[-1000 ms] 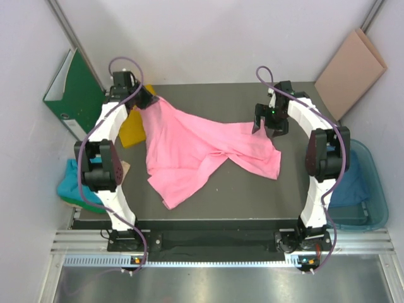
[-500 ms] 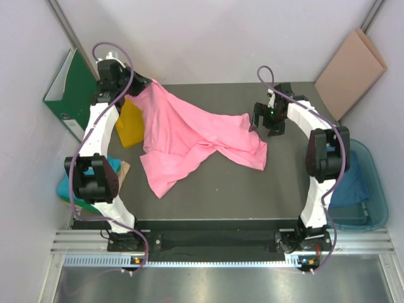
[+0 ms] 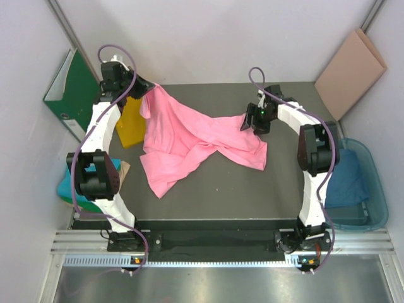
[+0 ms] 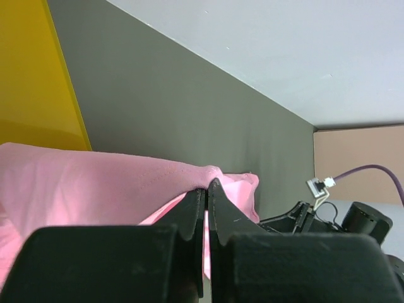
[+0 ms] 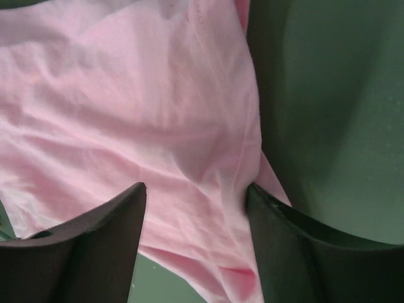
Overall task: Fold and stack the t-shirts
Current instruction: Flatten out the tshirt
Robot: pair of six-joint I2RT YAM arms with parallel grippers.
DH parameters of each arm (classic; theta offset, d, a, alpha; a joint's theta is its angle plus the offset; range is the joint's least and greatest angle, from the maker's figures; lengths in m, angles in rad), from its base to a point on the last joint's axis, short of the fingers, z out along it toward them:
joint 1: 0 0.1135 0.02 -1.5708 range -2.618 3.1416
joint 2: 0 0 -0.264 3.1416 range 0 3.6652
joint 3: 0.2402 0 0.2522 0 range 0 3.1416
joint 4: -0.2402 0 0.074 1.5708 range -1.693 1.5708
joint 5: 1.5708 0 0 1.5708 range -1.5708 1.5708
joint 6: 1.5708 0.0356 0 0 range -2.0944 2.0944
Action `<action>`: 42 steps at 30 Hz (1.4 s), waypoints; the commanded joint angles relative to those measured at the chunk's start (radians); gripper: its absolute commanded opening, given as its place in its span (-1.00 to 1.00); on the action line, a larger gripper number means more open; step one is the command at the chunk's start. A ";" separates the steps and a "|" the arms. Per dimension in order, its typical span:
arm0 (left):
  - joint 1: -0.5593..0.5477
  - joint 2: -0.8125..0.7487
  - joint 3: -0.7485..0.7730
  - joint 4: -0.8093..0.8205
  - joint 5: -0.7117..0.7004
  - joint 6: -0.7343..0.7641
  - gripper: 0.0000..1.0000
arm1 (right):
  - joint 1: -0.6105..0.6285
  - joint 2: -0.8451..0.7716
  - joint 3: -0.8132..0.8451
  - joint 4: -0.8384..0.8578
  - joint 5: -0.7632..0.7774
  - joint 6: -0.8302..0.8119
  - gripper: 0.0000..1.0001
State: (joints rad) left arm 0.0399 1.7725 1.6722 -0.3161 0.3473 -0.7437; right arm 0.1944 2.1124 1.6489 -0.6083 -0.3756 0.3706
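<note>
A dark grey table (image 3: pixel 252 183) carries a pink t-shirt (image 3: pixel 189 142) - crumpled, spread across the middle, its far-left corner raised off the surface. A yellow sheet (image 3: pixel 131 123) sits at the table's left edge - partly under the cloth.

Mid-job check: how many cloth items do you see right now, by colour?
Bright pink cloth t-shirt: 1
Teal cloth bundle: 1
Dark blue cloth in the translucent plastic tub: 1
Total: 3

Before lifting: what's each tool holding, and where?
Left tool pinches the bright pink cloth t-shirt by its far-left edge; right tool, open over its right end, holds nothing.
</note>
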 commanded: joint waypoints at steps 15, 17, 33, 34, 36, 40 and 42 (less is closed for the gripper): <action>0.008 -0.025 0.034 0.025 0.001 0.040 -1.00 | 0.022 -0.184 0.083 0.064 0.102 0.011 -1.00; 0.009 -0.031 0.041 0.017 -0.008 0.053 -1.00 | 0.019 -0.260 0.091 0.088 0.171 -0.001 -1.00; 0.020 -0.067 0.055 -0.006 -0.045 0.081 -1.00 | 0.000 -0.545 0.051 0.214 0.445 -0.079 -1.00; 0.021 -0.065 0.057 -0.009 -0.048 0.083 -1.00 | -0.001 -0.552 0.043 0.216 0.451 -0.081 -1.00; 0.025 -0.077 0.054 -0.023 -0.059 0.086 -1.00 | -0.001 -0.577 0.017 0.213 0.464 -0.084 -1.00; 0.032 -0.108 0.029 -0.070 -0.085 0.093 -1.00 | -0.004 -0.614 -0.023 0.141 0.471 -0.098 -1.00; 0.034 -0.145 0.002 -0.096 -0.103 0.093 -1.00 | -0.004 -0.649 -0.082 0.081 0.465 -0.087 -1.00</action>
State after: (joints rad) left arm 0.0612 1.7458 1.6806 -0.3893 0.2909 -0.6724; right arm 0.1993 1.5684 1.6196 -0.4667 0.0616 0.2924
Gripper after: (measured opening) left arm 0.017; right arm 0.010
